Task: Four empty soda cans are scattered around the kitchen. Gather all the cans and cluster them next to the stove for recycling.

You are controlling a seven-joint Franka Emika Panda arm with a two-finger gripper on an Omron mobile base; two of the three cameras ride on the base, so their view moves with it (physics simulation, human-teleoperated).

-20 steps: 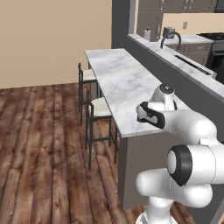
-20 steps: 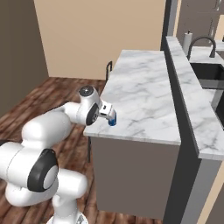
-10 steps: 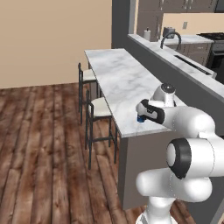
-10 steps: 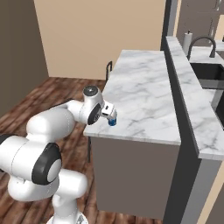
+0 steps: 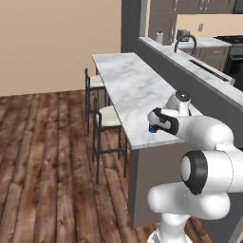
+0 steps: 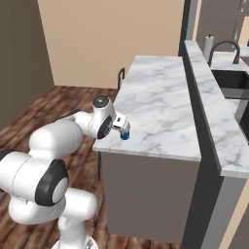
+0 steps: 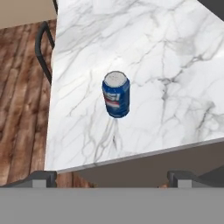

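One soda can (image 7: pixel 116 95), blue with a red-and-white label and a silvery top, stands upright on the marble island counter (image 7: pixel 144 52) near its front left corner. The same can (image 5: pixel 153 128) (image 6: pixel 125 135) shows in both base views, small and partly behind the hand. My gripper (image 7: pixel 113 178) hangs just off the counter's edge, pointed at the can. It is open, its fingertips (image 7: pixel 43 177) spread far wider than the can, and nothing is between them. The gripper (image 5: pixel 154 119) (image 6: pixel 121 126) sits just above and short of the can. The stove (image 5: pixel 236 47) is far back at the right.
Two bar stools (image 5: pixel 105 118) stand along the island's left side, over the wood floor (image 5: pixel 42 156). A raised grey ledge (image 6: pixel 204 97) borders the island on the right, with a sink and faucet (image 6: pixel 224 46) behind it. A paper towel roll (image 6: pixel 208 47) stands at the back.
The hand has shifted slightly over the counter's near corner, closer to the can. The can has not moved and the jaws stay open.
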